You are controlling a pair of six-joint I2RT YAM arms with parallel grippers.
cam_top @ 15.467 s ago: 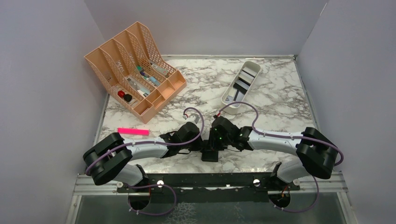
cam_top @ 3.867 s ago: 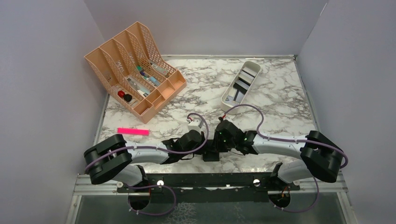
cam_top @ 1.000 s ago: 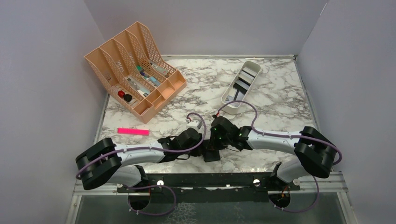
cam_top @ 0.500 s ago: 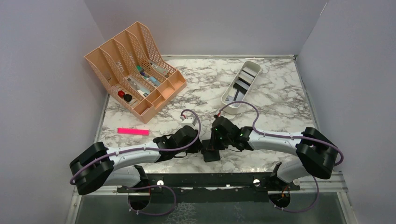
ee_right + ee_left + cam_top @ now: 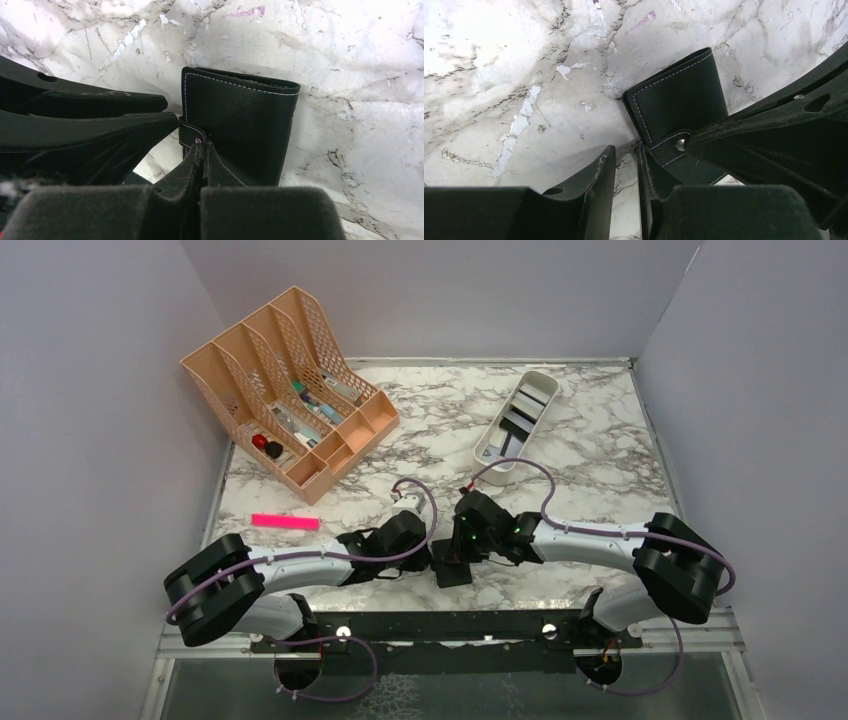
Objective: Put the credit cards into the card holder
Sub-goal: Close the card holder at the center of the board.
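A robot lab booth. Plain grey walls (image 5: 100, 390) box in a marble counter (image 5: 600, 450), with two arms (image 5: 300, 565) bolted to a rail (image 5: 450, 625) at its near edge.

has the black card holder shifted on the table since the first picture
No. In the top view the card holder lies at the same spot just beyond the black rail, midway between the arm bases, as before.

Overhead view: I find soft, even light, sharp focus and only faint shadows. Wrist views: glare bleaches patches of the marble table (image 5: 474, 40). The left gripper (image 5: 624, 157) and right gripper (image 5: 201, 146) show dark and blurred nearest the lens.
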